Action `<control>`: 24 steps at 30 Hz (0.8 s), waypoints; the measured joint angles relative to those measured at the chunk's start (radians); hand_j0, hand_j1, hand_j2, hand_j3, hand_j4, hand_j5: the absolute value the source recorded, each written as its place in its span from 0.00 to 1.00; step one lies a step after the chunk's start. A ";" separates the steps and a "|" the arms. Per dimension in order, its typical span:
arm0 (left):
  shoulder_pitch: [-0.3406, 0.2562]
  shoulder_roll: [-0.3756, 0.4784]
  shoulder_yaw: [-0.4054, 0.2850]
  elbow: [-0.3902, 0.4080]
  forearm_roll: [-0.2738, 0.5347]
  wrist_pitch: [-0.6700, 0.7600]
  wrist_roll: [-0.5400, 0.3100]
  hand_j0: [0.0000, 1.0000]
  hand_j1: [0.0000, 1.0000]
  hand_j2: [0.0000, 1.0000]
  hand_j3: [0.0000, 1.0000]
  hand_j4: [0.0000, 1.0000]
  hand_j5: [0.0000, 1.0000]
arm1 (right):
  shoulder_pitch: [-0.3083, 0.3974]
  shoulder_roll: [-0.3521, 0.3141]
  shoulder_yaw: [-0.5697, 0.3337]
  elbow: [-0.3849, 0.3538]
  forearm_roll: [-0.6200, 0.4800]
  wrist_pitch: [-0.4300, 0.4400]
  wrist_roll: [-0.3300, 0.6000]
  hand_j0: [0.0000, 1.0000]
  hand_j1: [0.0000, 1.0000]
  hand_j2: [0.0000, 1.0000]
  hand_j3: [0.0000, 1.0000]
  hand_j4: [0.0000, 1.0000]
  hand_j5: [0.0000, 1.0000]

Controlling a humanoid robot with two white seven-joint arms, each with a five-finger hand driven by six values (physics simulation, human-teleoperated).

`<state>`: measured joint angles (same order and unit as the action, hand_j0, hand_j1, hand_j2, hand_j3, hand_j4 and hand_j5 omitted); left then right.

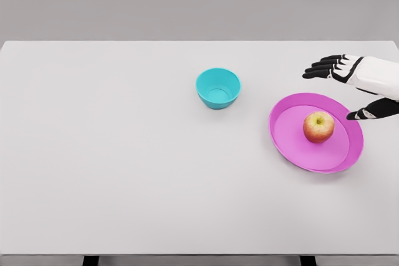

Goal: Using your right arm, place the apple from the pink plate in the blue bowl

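- A wide white desk (124, 185) is seen from the head view, with a plain grey backdrop behind its far edge.
- The blue bowl (218, 88) is found just above the picture's centre, upright and with nothing seen inside it; in the render its colour leans to teal.
- The pink plate (299, 151) is placed at about four o'clock from the bowl, clearly apart from it, towards the right side of the desk.
- The apple (318, 127), red with a yellow patch, is seated on the plate, right of the plate's middle, stem end up.
- The right hand (349, 82) is brought in from the right edge, at roughly one o'clock from the apple.
- Its fingers (321, 66) are held out straight and spread, pointing to nine o'clock; nothing is gripped.
- Its thumb (371, 112) is seen lower down, over the plate's right rim at about three o'clock from the apple, with a clear gap between it and the fruit.
- The apple is not touched by the hand; it lies free on the plate.
- The white forearm is cut off by the picture's right edge.
- No left arm is seen in this view.
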<state>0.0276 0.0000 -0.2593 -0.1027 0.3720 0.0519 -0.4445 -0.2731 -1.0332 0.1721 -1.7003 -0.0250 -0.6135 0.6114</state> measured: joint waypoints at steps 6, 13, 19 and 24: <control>0.000 0.000 0.000 0.000 0.000 0.000 0.000 1.00 1.00 1.00 1.00 1.00 1.00 | 0.022 -0.008 0.002 0.001 0.000 0.003 0.000 1.00 1.00 1.00 1.00 1.00 1.00; 0.002 0.000 0.000 0.001 0.000 0.000 0.000 1.00 1.00 1.00 1.00 1.00 1.00 | 0.032 -0.005 0.051 0.008 0.046 0.079 0.000 1.00 1.00 1.00 1.00 1.00 1.00; 0.000 0.000 0.001 0.002 -0.001 0.000 0.000 1.00 1.00 1.00 1.00 1.00 1.00 | 0.019 0.050 0.068 0.042 0.157 0.137 0.000 1.00 1.00 1.00 1.00 1.00 1.00; 0.002 0.000 0.001 0.002 -0.001 0.000 0.000 1.00 1.00 1.00 1.00 1.00 1.00 | -0.047 0.093 0.130 0.116 0.222 0.146 0.000 1.00 1.00 1.00 1.00 1.00 1.00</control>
<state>0.0291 0.0000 -0.2584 -0.1012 0.3711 0.0519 -0.4445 -0.3206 -0.9403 0.3020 -1.5843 0.1973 -0.4677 0.6113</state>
